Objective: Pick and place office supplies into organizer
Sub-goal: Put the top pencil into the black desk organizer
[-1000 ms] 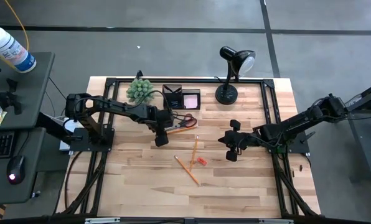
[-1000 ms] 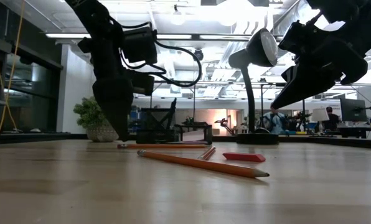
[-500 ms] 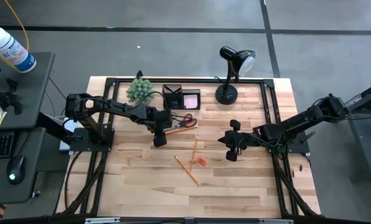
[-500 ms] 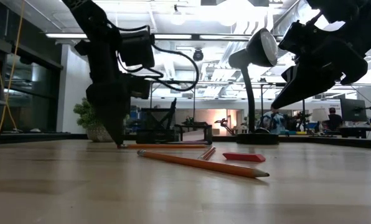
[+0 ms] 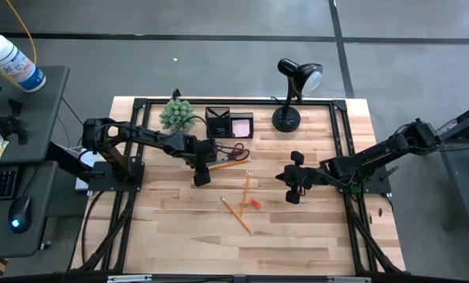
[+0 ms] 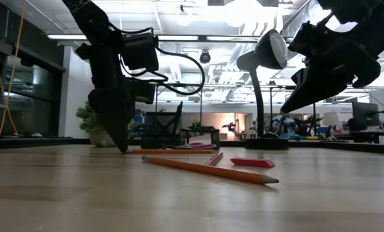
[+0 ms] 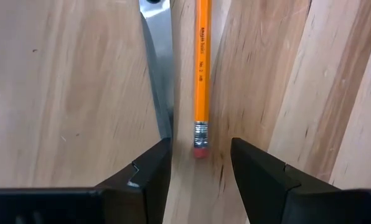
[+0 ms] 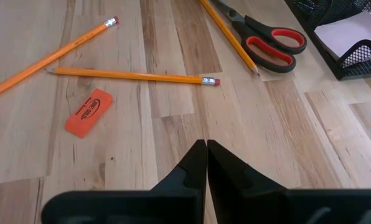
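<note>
On the left side of the table (image 5: 171,236), the left gripper (image 5: 201,176) points down at the wood, its fingers (image 7: 148,174) parted on either side of the eraser end of a pencil (image 7: 201,74) without touching it, a scissors blade (image 7: 159,74) just beside. Behind it lie the scissors (image 5: 230,152), and farther back the organizer (image 5: 219,122) with the pink sticky-note pad (image 5: 241,125) in one compartment. Toward the middle, two more pencils (image 5: 236,214) and a red eraser (image 5: 253,203) lie loose on the wood. Over the right side, the right gripper (image 5: 293,193) hangs above the table with fingers pressed together, holding nothing.
</note>
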Controlling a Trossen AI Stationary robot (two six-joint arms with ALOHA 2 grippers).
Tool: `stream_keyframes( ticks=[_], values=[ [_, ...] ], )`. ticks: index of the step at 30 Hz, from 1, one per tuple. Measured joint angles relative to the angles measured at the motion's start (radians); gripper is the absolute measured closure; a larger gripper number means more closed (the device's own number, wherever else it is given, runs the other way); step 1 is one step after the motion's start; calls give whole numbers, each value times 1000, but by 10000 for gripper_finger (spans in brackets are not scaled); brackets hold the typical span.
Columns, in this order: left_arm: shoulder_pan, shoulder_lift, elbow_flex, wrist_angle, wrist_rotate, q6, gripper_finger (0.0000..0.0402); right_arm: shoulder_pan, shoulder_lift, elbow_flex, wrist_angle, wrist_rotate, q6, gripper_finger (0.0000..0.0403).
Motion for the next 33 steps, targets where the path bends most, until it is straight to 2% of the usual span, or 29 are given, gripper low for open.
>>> stream_keyframes(
  ticks=[19,28,33],
  values=[
    [-1,0,0,0,-6,7,245,0,0,0,0,0,27,396],
    [-84,1,0,1,-51,-8,245,0,0,0,0,0,27,396],
    [-94,1,0,1,-57,-21,245,0,0,0,0,0,26,396]
  ],
)
